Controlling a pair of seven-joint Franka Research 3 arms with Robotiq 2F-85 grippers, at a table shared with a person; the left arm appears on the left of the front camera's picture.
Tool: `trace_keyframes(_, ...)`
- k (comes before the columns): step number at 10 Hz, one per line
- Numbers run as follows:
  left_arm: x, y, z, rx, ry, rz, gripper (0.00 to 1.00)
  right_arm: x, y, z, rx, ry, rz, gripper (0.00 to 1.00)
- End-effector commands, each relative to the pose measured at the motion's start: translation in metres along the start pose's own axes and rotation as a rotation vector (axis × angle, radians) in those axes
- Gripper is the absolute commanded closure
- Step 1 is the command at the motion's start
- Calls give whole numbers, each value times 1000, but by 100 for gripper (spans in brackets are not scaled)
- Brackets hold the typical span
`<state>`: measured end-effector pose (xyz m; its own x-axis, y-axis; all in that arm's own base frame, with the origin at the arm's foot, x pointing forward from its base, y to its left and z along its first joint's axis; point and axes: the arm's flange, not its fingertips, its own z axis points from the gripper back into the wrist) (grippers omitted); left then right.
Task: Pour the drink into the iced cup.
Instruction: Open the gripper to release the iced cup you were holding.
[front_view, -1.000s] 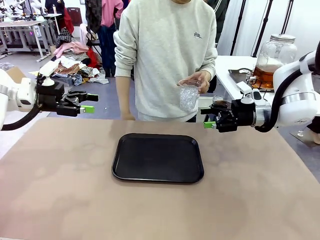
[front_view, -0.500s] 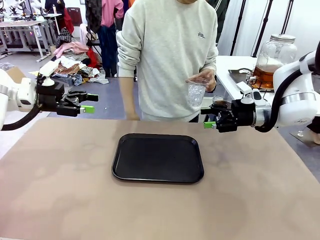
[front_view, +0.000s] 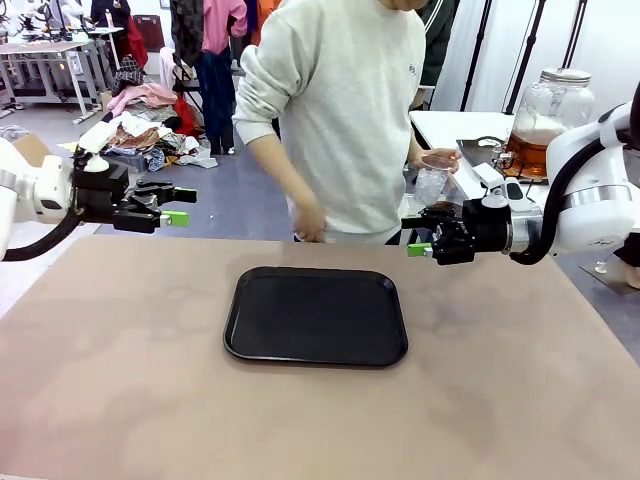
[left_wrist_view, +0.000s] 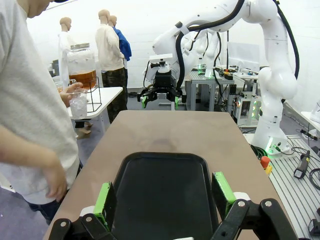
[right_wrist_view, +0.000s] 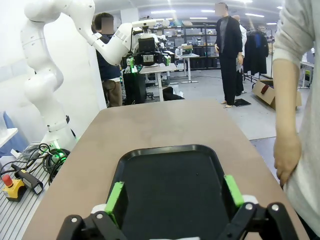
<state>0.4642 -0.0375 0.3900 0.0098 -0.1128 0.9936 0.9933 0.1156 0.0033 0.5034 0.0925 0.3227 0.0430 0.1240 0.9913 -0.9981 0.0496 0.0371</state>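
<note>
Hovering with green pads spread wide and nothing between them, the left claw (front_view: 178, 205) hangs above the left edge of the brown surface (front_view: 120, 380), pointed toward the middle. Opposite it, the right claw (front_view: 415, 236) is likewise open and empty, held above the right side of the surface and facing inward. In the left wrist view the left claw (left_wrist_view: 165, 197) frames the black tray (left_wrist_view: 162, 190) between its fingers, with the right claw (left_wrist_view: 159, 100) visible across the surface. In the right wrist view the right claw (right_wrist_view: 175, 197) looks over the same tray, bare and flat at the centre of the surface.

Beyond the far edge stands a person in a pale grey sweatshirt (front_view: 340, 110), turned toward the white side table (front_view: 450, 125) to the right. One hand (front_view: 440, 160) holds a clear iced cup (front_view: 430, 185) near that table; the other hand (front_view: 310, 222) hangs just past the surface's far edge. On the side table, behind the right arm, stands the lidded glass jar (front_view: 545, 115), the drink (front_view: 528, 152) amber in its lower part.
</note>
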Motion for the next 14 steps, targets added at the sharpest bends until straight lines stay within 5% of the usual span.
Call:
trace_keyframes(1, 2, -1, 0, 1, 1, -4, 0, 2, -2, 0, -3, -3, 4, 0)
trace_keyframes(14, 2, -1, 0, 1, 1, -4, 0, 2, -2, 0, -3, -3, 4, 0)
